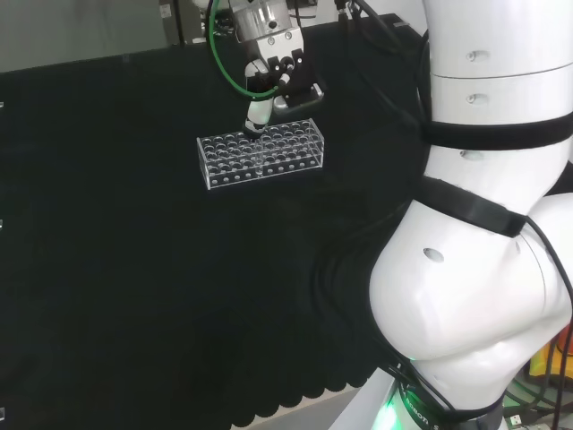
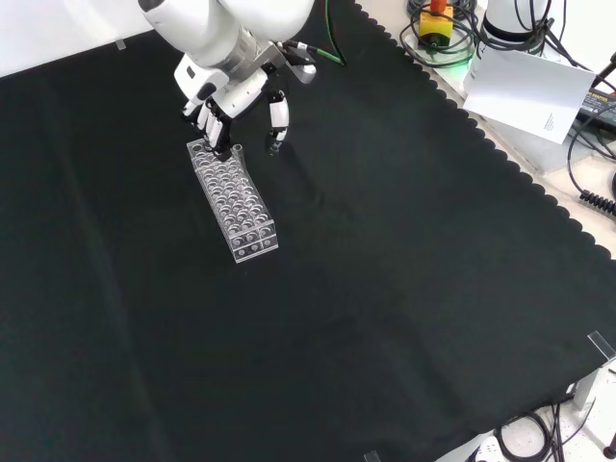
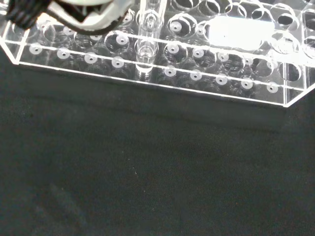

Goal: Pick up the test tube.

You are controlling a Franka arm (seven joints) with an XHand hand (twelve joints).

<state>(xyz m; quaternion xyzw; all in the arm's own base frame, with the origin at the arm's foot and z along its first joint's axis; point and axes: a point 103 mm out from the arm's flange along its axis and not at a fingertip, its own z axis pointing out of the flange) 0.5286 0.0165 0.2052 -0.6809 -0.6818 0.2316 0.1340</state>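
Black cloth (image 2: 385, 289) covers the bench, scalloped along its edge; in the front view cables and a white sheet of paper (image 2: 525, 89) lie off the cloth toward 1 o'clock.

Clear plastic rack (image 1: 260, 152) with rows of round holes stands on the cloth. Head view: rack sits toward 11 o'clock from picture centre, long side running nearly across the view. Front view: rack (image 2: 234, 200) lies toward 10 o'clock from centre, long axis running from 11 o'clock down to 5 o'clock.

Hand (image 1: 269, 67) hangs over the rack, fingers pointing down. Head view: fingertips reach the rack's top at its far long edge, about mid-length. Front view: hand (image 2: 229, 96) is at the rack's 11 o'clock end, with some fingers bunched over the holes there and one finger (image 2: 278, 115) spread apart toward 3 o'clock, off the rack and above bare cloth.

Test tube (image 3: 146, 37) stands upright in a hole of the rack's outer row, clear glass, seen through the rack wall in the wrist view. A blurred white and black part of the hand (image 3: 83, 12) shows close beside the tube's upper part.

Fingers look bent toward the tube; whether they are closed on it or merely beside it, cannot tell.
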